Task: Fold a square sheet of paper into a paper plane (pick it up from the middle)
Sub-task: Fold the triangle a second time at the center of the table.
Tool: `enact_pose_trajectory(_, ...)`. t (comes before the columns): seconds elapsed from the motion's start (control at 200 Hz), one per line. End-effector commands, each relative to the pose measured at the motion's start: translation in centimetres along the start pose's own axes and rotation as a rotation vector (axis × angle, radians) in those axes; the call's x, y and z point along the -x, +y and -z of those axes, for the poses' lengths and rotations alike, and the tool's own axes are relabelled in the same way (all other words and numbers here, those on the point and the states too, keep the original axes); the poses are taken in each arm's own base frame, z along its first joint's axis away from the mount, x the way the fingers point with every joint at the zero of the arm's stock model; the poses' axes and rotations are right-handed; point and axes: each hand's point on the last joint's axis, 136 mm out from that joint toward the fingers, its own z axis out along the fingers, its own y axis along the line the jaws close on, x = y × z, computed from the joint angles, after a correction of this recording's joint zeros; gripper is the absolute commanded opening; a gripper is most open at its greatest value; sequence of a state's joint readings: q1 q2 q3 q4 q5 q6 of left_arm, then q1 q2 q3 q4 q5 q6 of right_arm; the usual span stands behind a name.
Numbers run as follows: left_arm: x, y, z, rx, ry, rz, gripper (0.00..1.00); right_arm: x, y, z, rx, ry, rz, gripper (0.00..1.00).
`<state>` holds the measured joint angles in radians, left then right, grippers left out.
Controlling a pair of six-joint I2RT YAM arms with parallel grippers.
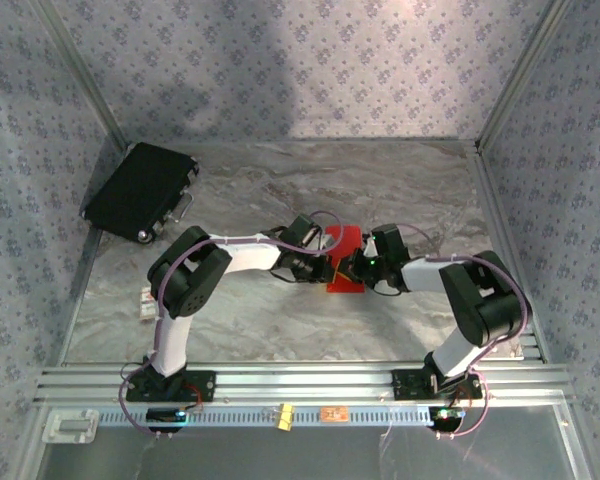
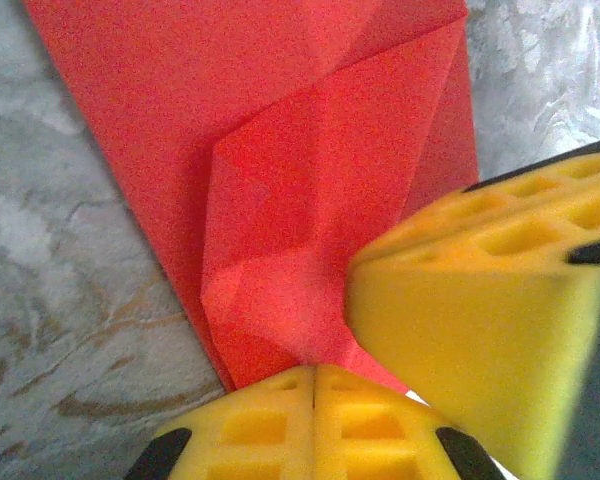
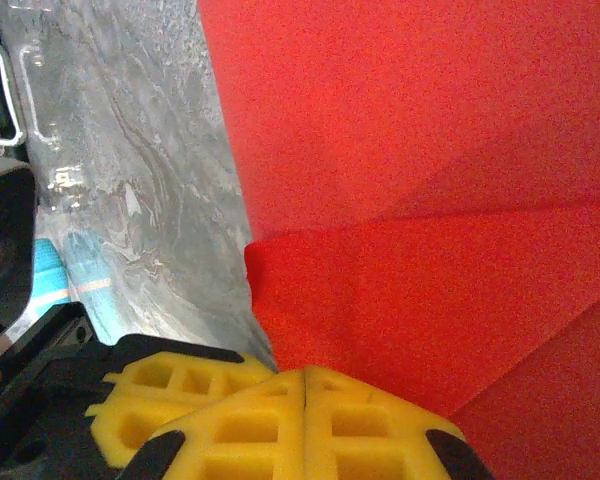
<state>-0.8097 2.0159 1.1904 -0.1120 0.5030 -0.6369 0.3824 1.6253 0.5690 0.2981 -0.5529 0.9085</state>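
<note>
The table [image 1: 280,320] is grey marbled, walled in by pale patterned cloth [image 1: 280,70]. The square sheet of paper [image 1: 346,243], bright red and already creased into angled flaps, lies on the table. A black case [image 1: 140,190] sits well to the sheet's far left, its inside hidden. The left gripper [image 2: 313,385] meets the sheet's left side and the right gripper [image 3: 305,388] reaches over to left of the sheet's middle. Both pairs of jaws are pressed together, tips touching the red paper. I cannot tell whether any paper is caught between them.
</note>
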Motion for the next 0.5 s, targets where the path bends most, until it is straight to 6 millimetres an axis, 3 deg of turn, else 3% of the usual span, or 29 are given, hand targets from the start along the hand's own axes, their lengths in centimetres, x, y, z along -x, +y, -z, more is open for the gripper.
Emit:
enact_pose_trajectory(0.0, -2.9, 3.9, -0.6, 0.143, 0.076, 0.048, 0.00, -1.6, -2.8, -0.6, -0.068, 0.051, -0.054, 0.00)
enact_pose_trajectory(0.11, -2.8, 4.0, -0.6, 0.146, 0.076, 0.052, 0.00, -0.7, -4.2, 0.0, -0.097, 0.020, -0.073, 0.00)
enact_pose_trajectory(0.495, -3.2, 4.6, -1.0, 0.161, 0.097, 0.057, 0.00, 2.8, -4.2, 0.9, -0.062, -0.049, -0.089, 0.00)
